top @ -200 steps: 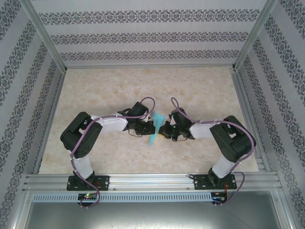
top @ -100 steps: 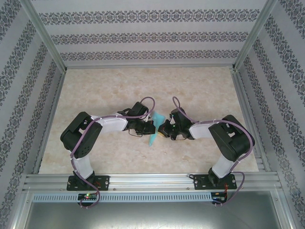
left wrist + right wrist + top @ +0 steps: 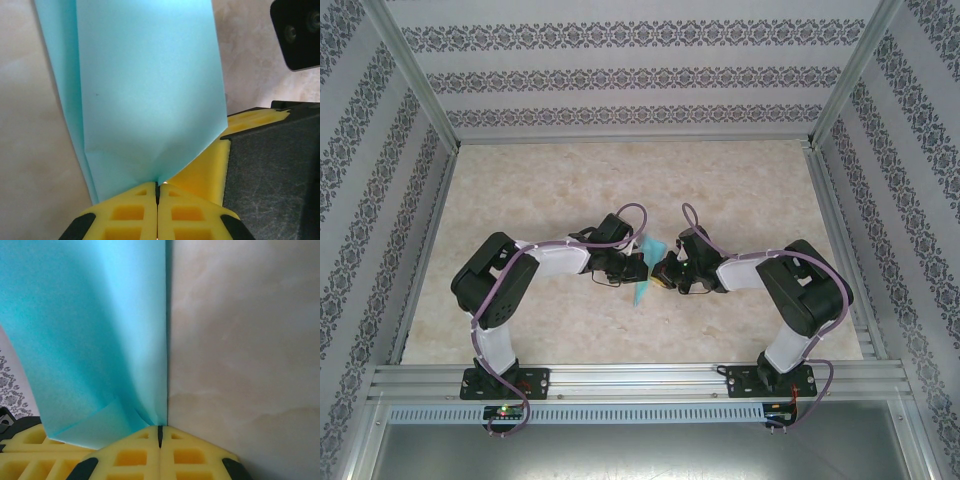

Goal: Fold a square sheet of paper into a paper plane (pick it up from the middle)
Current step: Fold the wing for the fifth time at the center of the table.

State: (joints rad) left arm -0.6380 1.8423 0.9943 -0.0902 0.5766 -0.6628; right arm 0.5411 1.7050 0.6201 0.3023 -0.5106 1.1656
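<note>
Top external view: on the marble table (image 3: 520, 200) the left arm (image 3: 495, 290) and right arm (image 3: 810, 290) reach inward and meet at the middle. The paper plane (image 3: 640, 290) stands on edge between them. Its long axis runs from near to far, across the line joining the two grippers. The left gripper (image 3: 632, 268) and right gripper (image 3: 664, 272) come at it from opposite sides, about equally close, so I judge that either could carry the next fold or release.

The wrist views add the grip itself. In the left one the left gripper (image 3: 157, 195) has its yellow tips closed tight on the turquoise sheet's (image 3: 150, 90) lower edge, with the other gripper's yellow pad (image 3: 205, 172) just beside. The right gripper (image 3: 160, 435) pinches the paper (image 3: 90, 340) the same way, along a crease.
</note>
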